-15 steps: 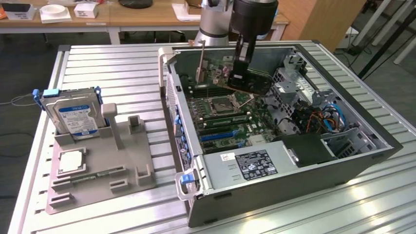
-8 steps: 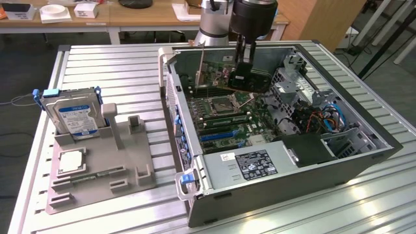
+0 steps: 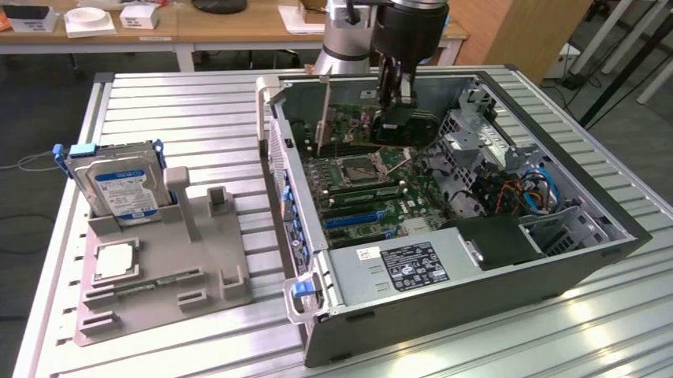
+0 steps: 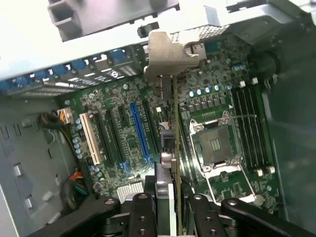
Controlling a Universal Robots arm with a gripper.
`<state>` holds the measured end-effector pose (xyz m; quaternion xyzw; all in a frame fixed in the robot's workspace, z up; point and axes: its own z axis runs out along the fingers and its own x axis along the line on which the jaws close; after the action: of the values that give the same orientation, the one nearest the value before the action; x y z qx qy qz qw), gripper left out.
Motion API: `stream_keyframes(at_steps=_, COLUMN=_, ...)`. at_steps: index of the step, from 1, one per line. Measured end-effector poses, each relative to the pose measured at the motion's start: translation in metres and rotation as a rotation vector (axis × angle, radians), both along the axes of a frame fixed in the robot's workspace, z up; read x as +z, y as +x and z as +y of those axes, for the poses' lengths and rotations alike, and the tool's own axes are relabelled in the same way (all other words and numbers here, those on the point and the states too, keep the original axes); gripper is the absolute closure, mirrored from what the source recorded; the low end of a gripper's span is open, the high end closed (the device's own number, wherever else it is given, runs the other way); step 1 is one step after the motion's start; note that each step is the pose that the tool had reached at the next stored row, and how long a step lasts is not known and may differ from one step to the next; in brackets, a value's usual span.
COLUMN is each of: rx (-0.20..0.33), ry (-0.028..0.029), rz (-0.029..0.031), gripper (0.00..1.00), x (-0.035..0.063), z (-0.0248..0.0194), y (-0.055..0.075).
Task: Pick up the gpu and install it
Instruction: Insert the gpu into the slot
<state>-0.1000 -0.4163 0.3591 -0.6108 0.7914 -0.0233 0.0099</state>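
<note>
Mid-install, the claw (image 3: pixel 398 118), clamped on the thin green-brown gpu (image 4: pixel 175 123) (silvery end bracket), holds it edge-down over the green motherboard (image 4: pixel 123 94), where seating likely calls for squaring it to a slot.

One gpu (image 3: pixel 347 134), one computer case (image 3: pixel 462 295), one hard drive (image 3: pixel 121 185), one CPU chip (image 3: pixel 116 260)

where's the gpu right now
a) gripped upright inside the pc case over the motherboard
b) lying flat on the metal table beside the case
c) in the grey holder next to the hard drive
a: the gripper is closed on the gpu, holding it upright over the motherboard inside the case.
</note>
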Motion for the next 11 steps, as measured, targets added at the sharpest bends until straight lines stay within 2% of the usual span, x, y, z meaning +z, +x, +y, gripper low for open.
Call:
stream_keyframes(at_steps=5, rx=0.077, ry=-0.0001, rz=0.0001, gripper=0.71, x=-0.0005, z=-0.0001, y=-0.0001)
stream_keyframes(at_steps=11, rx=0.124, ry=-0.0001, rz=0.0001, gripper=0.71, x=-0.0007, z=-0.0018, y=0.0000)
